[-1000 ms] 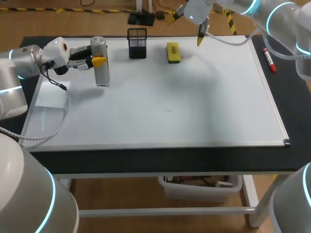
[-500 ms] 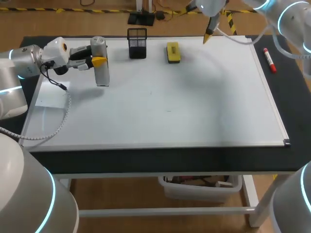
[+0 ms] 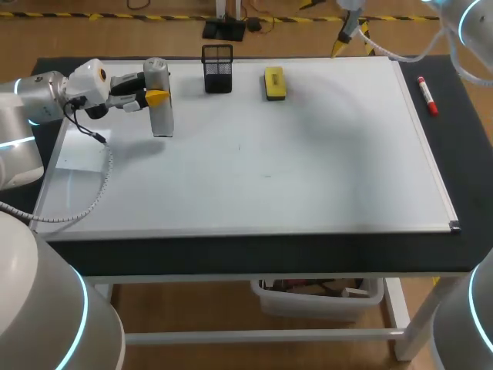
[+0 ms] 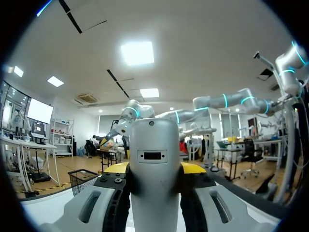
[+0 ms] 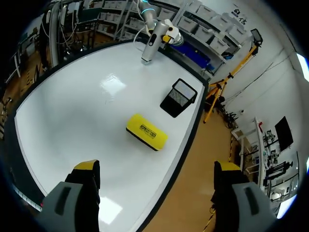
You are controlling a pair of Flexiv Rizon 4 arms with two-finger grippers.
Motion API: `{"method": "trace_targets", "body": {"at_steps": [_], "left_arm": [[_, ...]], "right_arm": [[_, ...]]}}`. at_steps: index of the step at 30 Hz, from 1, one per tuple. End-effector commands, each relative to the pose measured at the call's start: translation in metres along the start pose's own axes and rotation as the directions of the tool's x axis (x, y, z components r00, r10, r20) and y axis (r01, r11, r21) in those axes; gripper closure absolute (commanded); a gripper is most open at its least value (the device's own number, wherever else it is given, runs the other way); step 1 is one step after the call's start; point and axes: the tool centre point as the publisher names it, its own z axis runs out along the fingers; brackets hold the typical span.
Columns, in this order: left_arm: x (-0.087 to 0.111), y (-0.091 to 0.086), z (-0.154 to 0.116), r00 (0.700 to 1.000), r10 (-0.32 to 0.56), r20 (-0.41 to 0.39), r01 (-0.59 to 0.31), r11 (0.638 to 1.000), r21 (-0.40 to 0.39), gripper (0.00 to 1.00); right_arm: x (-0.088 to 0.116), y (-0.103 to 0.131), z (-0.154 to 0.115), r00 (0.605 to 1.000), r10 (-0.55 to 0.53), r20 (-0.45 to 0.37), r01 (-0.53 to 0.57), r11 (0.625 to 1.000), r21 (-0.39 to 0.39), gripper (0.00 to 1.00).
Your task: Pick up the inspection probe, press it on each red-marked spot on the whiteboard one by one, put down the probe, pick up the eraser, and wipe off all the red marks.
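so, the left hand (image 3: 152, 97) is clamped on the grey cylindrical inspection probe (image 3: 160, 116), yellow tips squeezing it from two sides. it holds the probe upright with the lower end at the back left of the white whiteboard (image 3: 308, 169), i'd guess so it can press straight down. can't spot any red marks on the board though. the right hand (image 5: 157, 171) hangs wide open and empty over the far edge, past the yellow block eraser (image 3: 274, 82), probably just out of the way. the black mesh pen holder (image 3: 218, 68) beside the eraser looks empty. a red marker (image 3: 427, 95) lies on the dark bench (image 3: 462, 177), off the board.
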Motion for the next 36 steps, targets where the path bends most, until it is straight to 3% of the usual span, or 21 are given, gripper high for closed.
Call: {"method": "trace_targets", "body": {"at_steps": [1,29,36], "left_arm": [[-0.001,-0.001,0.000,1.000,-0.001,-0.004,0.001,1.000,0.001,1.00],[-0.001,-0.001,0.001,1.000,0.002,-0.010,-0.002,1.000,-0.002,1.00],[-0.023,-0.002,0.013,0.999,-0.005,-0.038,0.005,1.000,-0.006,1.00]], "right_arm": [[0.022,0.016,-0.025,0.999,0.021,0.037,-0.022,0.999,0.039,0.00],[0.023,0.018,-0.031,0.998,0.029,0.049,-0.031,0.999,0.029,0.00],[0.023,0.018,-0.031,0.998,0.029,0.049,-0.031,0.999,0.029,0.00]]}}
